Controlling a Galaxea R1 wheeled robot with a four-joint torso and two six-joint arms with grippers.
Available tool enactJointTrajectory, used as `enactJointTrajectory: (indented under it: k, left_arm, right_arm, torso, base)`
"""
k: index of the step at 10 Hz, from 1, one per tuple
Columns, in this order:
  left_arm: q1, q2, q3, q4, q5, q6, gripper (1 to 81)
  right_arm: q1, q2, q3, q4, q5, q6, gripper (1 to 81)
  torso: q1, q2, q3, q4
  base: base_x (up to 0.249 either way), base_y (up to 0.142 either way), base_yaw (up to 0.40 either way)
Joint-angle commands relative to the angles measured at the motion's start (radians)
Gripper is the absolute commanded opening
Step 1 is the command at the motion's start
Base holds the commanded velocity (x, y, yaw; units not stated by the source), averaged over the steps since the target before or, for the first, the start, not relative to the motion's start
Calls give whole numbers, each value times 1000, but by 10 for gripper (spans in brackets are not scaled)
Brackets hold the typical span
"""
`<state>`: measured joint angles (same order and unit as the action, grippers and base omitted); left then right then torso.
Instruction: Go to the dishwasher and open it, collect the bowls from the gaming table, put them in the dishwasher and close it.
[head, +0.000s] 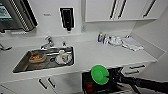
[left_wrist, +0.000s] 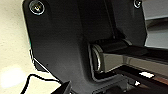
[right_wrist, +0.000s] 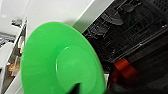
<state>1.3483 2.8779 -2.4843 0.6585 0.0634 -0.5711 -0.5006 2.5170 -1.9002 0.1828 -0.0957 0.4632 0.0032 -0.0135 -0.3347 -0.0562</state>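
White counter (head: 100, 53) above, open dishwasher (head: 120, 82) below: your right gripper (head: 110, 78) grasps the green bowl (head: 99, 74) by its rim (light, stiff, slippery plastic); left claw's state unreadable.

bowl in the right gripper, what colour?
Bright green bowl, plain, no pattern. Right wrist view shows it best.

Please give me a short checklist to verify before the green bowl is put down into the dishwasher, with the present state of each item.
1. Dishwasher open: ok, dark inside and wire rack visible.
2. Green bowl at right gripper: ok, held over the opening.
3. Grip secure: cannot tell, one finger hidden behind the bowl.
4. Free rack slot under the bowl: cannot tell; some items already sit in the rack.
5. Bowl clear of counter edge: ok, it is below and in front.
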Motion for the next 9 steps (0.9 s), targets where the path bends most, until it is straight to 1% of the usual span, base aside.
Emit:
enactJointTrajectory:
  k: [1,6,7,9]
  left_arm:
    - [-19,-8,5,6,52,7,811]
    - [-21,14,5,7,52,7,811]
    - [-21,17,5,7,47,7,811]
    - [-21,8,5,6,16,7,811]
  right_arm:
    - [139,-22,14,12,-16,11,811]
    - [130,-73,55,11,-24,12,811]
    - [127,-88,67,11,-25,12,811]
    - [128,-134,127,9,-33,11,811]
  torso:
    - [0,0,0,0]
    - [0,0,0,0]
    - [0,0,0,0]
    - [0,0,0,0]
  base:
    - [0,0,0]
    - [0,0,0]
    - [0,0,0]
    - [0,0,0]
